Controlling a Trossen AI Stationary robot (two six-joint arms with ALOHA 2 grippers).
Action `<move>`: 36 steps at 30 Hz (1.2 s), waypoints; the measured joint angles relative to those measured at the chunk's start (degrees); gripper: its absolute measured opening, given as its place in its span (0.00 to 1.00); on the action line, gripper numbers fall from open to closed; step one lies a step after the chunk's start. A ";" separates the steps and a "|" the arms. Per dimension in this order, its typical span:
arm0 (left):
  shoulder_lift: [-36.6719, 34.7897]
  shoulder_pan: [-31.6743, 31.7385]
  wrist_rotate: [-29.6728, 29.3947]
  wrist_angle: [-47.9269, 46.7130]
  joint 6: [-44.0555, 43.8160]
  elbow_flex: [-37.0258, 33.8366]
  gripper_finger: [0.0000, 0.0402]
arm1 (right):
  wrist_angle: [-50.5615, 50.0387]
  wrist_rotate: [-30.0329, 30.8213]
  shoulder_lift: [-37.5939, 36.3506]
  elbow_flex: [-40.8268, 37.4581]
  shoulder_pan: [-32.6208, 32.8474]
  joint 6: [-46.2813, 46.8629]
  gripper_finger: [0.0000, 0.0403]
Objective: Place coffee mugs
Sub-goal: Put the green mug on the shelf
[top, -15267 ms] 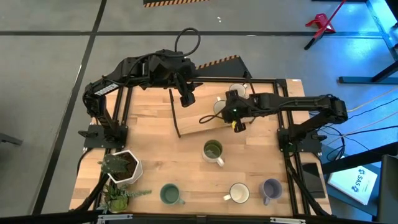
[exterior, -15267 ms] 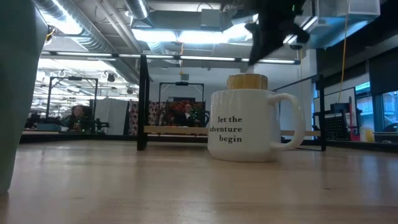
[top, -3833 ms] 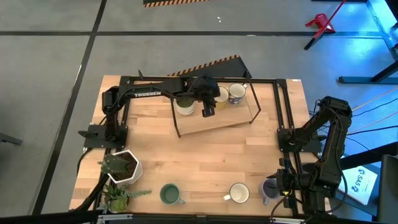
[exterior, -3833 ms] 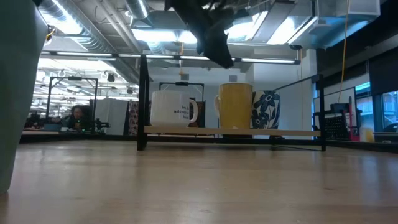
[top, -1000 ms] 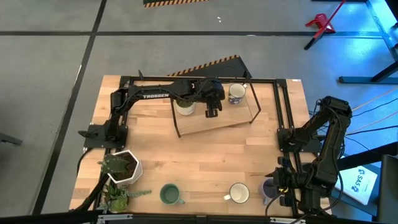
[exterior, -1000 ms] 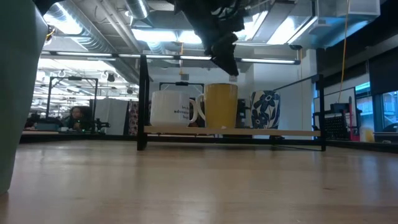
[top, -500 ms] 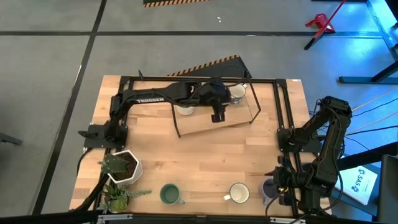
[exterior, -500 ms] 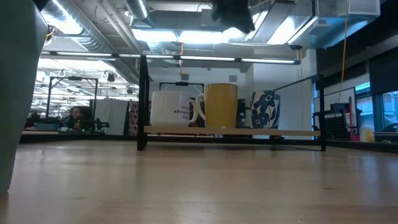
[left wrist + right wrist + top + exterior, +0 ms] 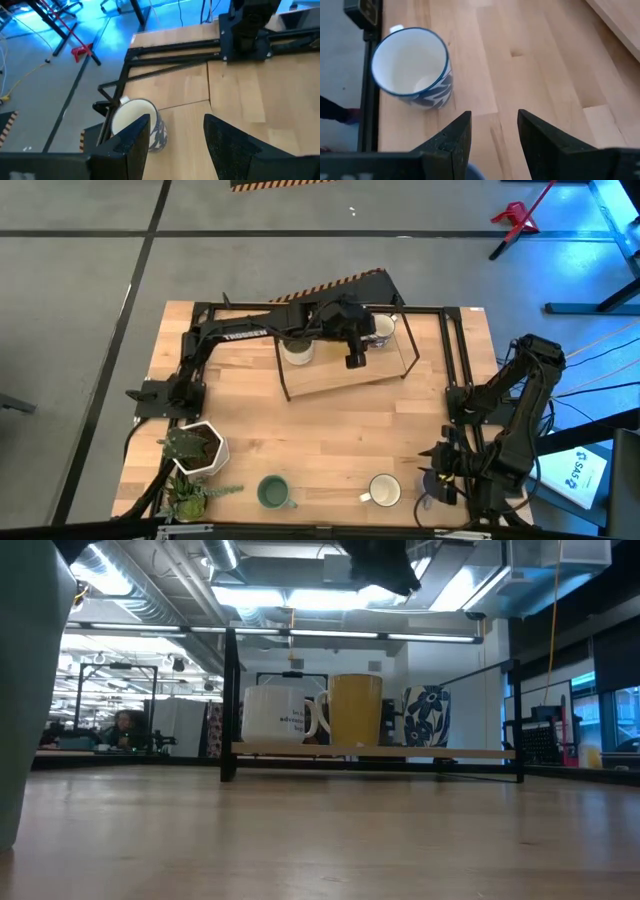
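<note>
On the raised shelf (image 9: pixel 370 752) at the table's far side stand a white mug (image 9: pixel 278 714), a yellow mug (image 9: pixel 355 710) and a navy-patterned mug (image 9: pixel 425 716). My left gripper (image 9: pixel 355 360) hangs open above them, beside the patterned mug (image 9: pixel 132 117), touching nothing. At the near right, my right gripper (image 9: pixel 432 472) is open over the lavender mug (image 9: pixel 427 495), whose rim (image 9: pixel 470 173) shows low between the fingers. Ahead of it a blue-rimmed white mug (image 9: pixel 412 70) rests on the table. A teal-green mug (image 9: pixel 272 492) stands near the front edge.
A white plant pot (image 9: pixel 195 448) and a second plant (image 9: pixel 190 495) stand at the near left. The black shelf frame (image 9: pixel 285 365) and the table's black rails (image 9: pixel 462 380) border the work area. Bare wood (image 9: pixel 330 435) lies between the shelf and the front mugs.
My left gripper has come down and gone toward the table's right edge, staying open. The yellow mug has stayed on the shelf. My right gripper has moved toward the table's near edge.
</note>
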 joint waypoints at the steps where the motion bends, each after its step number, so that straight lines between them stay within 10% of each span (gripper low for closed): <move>1: 0.46 0.11 0.05 -0.65 0.10 -0.09 0.45 | -0.03 0.00 0.00 0.00 -0.35 0.00 0.37; 11: -3.90 -1.96 6.65 -5.93 -0.81 4.06 0.45 | 0.99 -1.63 0.02 0.00 -4.73 -4.42 0.37; 22: -12.51 -17.76 9.91 -35.15 -11.41 10.97 0.45 | 1.36 -4.89 0.02 0.00 -4.86 -4.77 0.37; 36: -12.82 -43.03 -7.01 -45.31 -48.91 1.13 0.45 | 2.69 -6.08 0.00 0.00 -4.86 -11.29 0.37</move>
